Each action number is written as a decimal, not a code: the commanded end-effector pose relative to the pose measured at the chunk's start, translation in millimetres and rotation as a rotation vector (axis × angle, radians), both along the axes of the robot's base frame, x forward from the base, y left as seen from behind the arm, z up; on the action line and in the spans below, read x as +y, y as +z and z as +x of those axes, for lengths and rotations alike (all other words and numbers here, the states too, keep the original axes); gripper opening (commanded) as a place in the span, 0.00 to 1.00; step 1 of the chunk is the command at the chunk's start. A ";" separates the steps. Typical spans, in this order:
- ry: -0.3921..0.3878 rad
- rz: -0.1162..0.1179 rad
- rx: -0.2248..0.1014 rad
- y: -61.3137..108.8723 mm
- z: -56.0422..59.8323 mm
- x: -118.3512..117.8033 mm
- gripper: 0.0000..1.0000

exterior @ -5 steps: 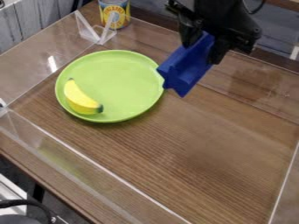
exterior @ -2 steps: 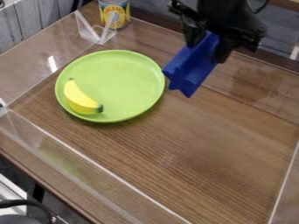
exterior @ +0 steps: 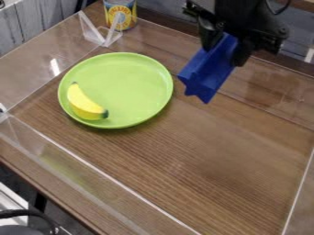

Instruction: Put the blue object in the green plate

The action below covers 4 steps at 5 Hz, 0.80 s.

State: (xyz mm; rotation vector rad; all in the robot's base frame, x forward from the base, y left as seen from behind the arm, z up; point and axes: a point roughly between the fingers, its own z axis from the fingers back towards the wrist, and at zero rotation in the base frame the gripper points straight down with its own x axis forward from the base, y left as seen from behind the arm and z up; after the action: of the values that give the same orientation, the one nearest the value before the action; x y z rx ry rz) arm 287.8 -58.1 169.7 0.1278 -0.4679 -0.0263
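The blue object (exterior: 208, 71) is an elongated royal-blue block hanging tilted in the air, its lower end just past the right rim of the green plate (exterior: 128, 83). My black gripper (exterior: 230, 46) is shut on its upper end, near the top right of the view. The lime-green plate lies on the wooden table at left centre. The fingertips are partly hidden by the block.
A yellow banana (exterior: 84, 103) lies in the left part of the plate. A yellow-labelled can (exterior: 119, 14) stands at the back left beside a clear plastic piece (exterior: 95, 32). Transparent walls (exterior: 37, 151) border the table.
The gripper and the blue object have shifted slightly to the right, away from the plate's rim. The block hangs a little more upright.
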 end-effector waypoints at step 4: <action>0.026 -0.008 -0.033 0.7 -7.9 14.6 0.00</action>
State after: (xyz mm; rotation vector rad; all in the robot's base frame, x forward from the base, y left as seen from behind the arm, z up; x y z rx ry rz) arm 278.5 -45.8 159.1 0.1325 -0.4627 -0.0054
